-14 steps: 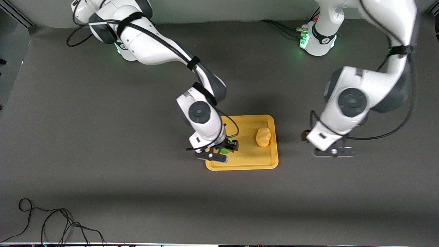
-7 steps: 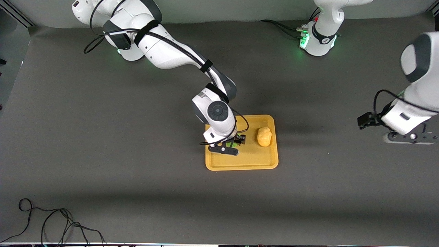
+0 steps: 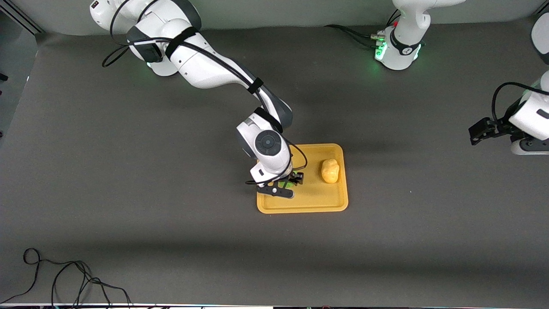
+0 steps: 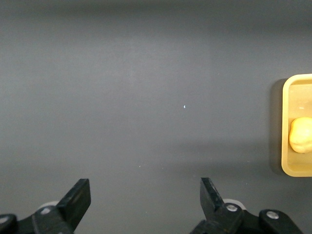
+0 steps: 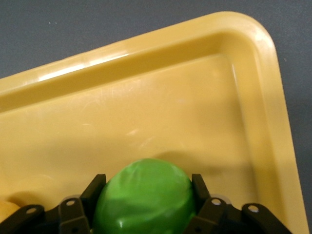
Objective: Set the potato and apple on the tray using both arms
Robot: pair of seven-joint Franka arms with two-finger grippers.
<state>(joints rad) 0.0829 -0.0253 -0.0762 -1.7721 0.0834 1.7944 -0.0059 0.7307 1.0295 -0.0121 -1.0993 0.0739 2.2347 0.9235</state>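
The orange-yellow tray lies mid-table. The yellow potato rests in it, at the side toward the left arm's end. My right gripper is low over the tray's other side, shut on the green apple. In the right wrist view the apple fills the gap between the fingers, just above the tray floor. My left gripper is open and empty over bare table at the left arm's end. Its wrist view shows the tray rim and the potato at the edge.
A loose black cable lies on the table at the corner nearest the front camera, at the right arm's end. More cables run to the left arm's base. The table surface is dark grey.
The left arm has swung away from the tray to its own end of the table. The right gripper, holding the apple, moved farther in over the tray and then settled slightly lower.
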